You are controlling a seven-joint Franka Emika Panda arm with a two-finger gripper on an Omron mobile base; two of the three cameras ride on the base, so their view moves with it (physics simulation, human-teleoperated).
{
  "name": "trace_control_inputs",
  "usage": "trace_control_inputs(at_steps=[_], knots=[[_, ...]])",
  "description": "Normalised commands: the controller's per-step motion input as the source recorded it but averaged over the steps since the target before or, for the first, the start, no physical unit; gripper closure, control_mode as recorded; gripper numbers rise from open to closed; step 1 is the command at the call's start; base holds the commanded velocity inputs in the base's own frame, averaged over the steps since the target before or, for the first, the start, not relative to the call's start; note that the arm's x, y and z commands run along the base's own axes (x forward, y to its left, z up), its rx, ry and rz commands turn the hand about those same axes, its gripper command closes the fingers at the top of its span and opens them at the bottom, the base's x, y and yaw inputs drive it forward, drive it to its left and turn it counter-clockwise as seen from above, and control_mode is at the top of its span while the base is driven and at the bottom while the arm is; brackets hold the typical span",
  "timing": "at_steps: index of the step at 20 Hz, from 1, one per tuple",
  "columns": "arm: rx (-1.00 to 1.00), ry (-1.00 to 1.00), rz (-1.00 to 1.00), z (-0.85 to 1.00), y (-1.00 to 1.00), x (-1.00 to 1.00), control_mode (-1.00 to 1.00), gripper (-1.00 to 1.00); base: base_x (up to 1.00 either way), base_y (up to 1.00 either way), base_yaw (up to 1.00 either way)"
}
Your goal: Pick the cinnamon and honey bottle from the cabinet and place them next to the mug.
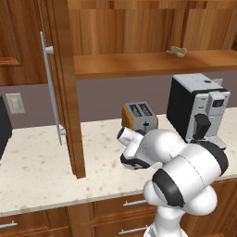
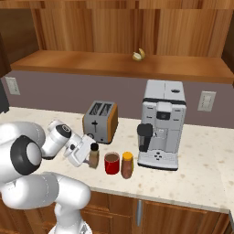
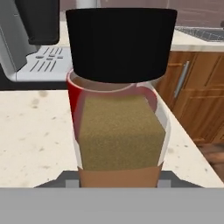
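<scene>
I have the gripper [image 2: 90, 157] closed on the cinnamon [image 2: 94, 155], upright just left of the mug [image 2: 111, 163]; the honey [image 2: 127, 165] stands just right of the mug.

Speckled counter [image 2: 201, 178], mauve wall [image 2: 55, 89]

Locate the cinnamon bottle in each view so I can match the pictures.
Left base view: hidden behind the arm; I cannot make it out.
Right base view: the cinnamon stands low and left of centre at the gripper, just left of the mug.
Hand view: the cinnamon fills the centre, the mug's red rim behind it.
Shared landmark: the coffee machine.
</scene>
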Motion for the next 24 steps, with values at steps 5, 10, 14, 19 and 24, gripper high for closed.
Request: trace_control_inputs(at_steps=[5, 10, 14, 19, 24], knots=[[-0.13, 0.01, -0.05, 0.00, 0.00, 0.00, -1.00, 1.00, 0.00, 0.00, 0.00], [-0.12, 0.00, -0.05, 0.00, 0.00, 0.00, -1.00, 1.00, 0.00, 0.00, 0.00], [-0.02, 0.00, -0.01, -0.15, 0.00, 0.00, -1.00, 1.00, 0.00, 0.00, 0.00], [0.00, 0.00, 0.00, -0.31, 0.00, 0.04, -1.00, 1.00, 0.00, 0.00, 0.00], [0.00, -0.01, 0.00, -0.13, 0.00, 0.00, -1.00, 1.00, 0.00, 0.00, 0.00]])
